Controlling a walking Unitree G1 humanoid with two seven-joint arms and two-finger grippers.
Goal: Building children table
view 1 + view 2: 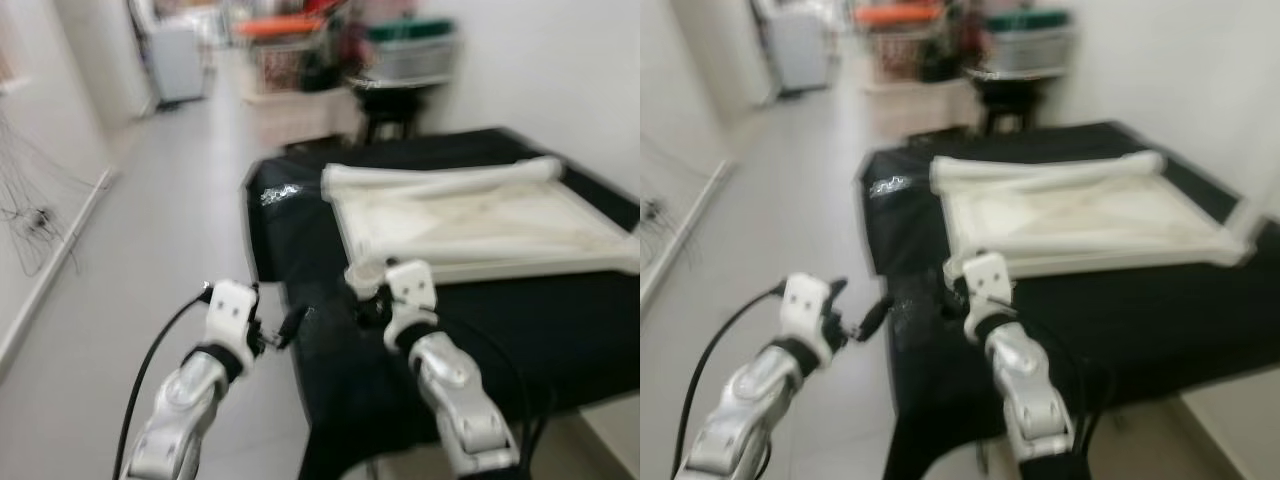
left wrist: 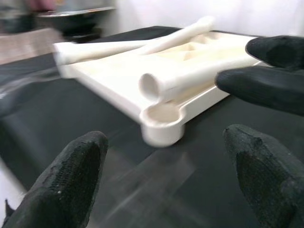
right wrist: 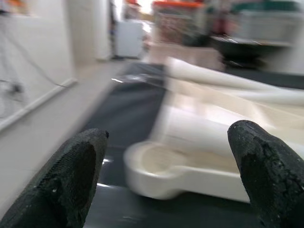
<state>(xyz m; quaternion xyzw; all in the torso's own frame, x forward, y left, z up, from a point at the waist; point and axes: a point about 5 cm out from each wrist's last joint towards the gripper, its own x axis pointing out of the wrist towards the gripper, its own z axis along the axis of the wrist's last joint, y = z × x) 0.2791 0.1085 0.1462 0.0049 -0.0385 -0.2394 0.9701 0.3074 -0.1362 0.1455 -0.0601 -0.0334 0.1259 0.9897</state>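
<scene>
We see a cream-white plastic children's table top (image 1: 470, 225) lying upside down on a black-covered tabletop (image 1: 560, 310), its rim raised and faint diagonal ribs crossing the inside. It sits toward two o'clock in the head views. At its near corner there is a round open socket (image 2: 161, 118) (the cup meant for a leg). Pale tubular legs (image 1: 440, 182) lie on the panel: one along the far edge at twelve o'clock of the panel, another with its hollow end just above the near corner socket in the left wrist view.

The right end effector (image 3: 166, 166) is at that near corner, at about six o'clock of the panel; its two black fingers (image 3: 270, 175) are spread wide on either side of the socket, and we see nothing between them. The left end effector (image 2: 171, 175) hovers at the tabletop's edge, at nine o'clock of the right one, pointing at the same corner, its fingers also set well apart and holding nothing.

Beyond lies a pale grey floor (image 1: 150, 250), with blurred storage baskets (image 1: 290, 45) at twelve o'clock.
</scene>
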